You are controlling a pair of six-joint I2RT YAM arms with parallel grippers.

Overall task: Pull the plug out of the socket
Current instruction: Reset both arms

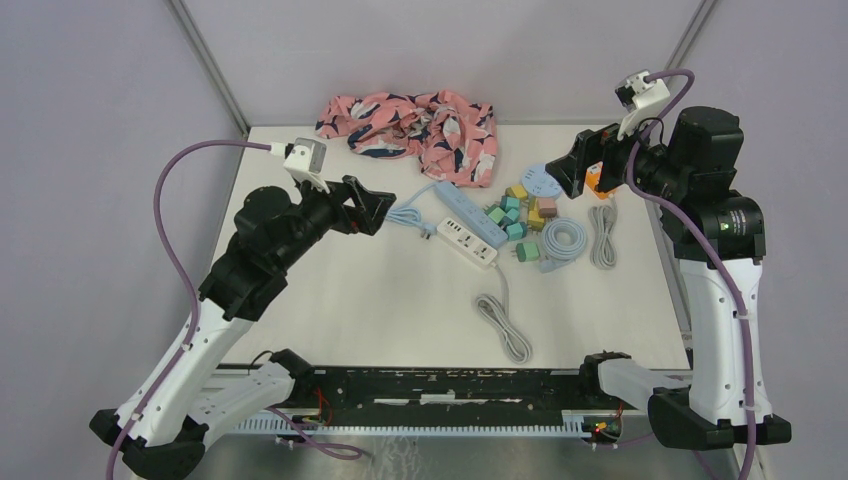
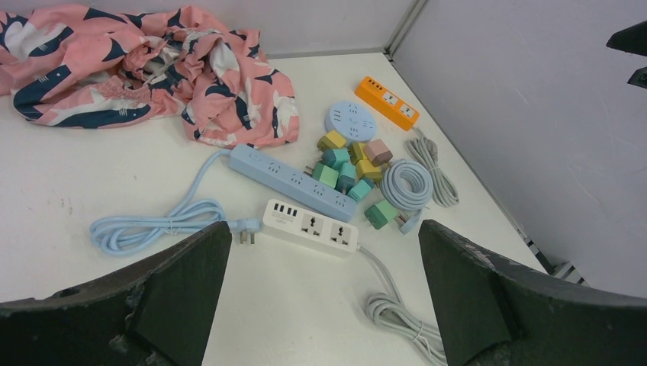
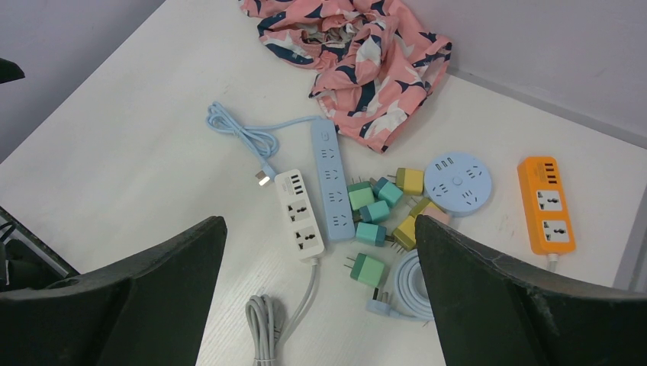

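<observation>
A light blue socket strip (image 1: 470, 212) (image 2: 294, 180) (image 3: 329, 183) lies mid-table with its cable coiled to the left. Several coloured plug cubes (image 1: 512, 214) (image 2: 342, 169) (image 3: 374, 212) crowd its right side; I cannot tell which of them sit in it. One green plug (image 3: 366, 268) lies loose, prongs bare. A white socket strip (image 1: 466, 241) (image 2: 311, 226) (image 3: 299, 215) lies alongside with no plug in it. My left gripper (image 1: 383, 212) (image 2: 324, 229) hovers open left of the strips. My right gripper (image 1: 556, 172) (image 3: 320, 221) hangs open high at the right. Neither holds anything.
A pink patterned cloth (image 1: 410, 122) is bunched at the back. A round blue socket (image 1: 541, 183), an orange strip (image 3: 545, 202), a pale blue cable coil (image 1: 563, 240) and a grey cable bundle (image 1: 603, 235) lie at the right. The white strip's grey cable (image 1: 505, 325) trails toward the near edge.
</observation>
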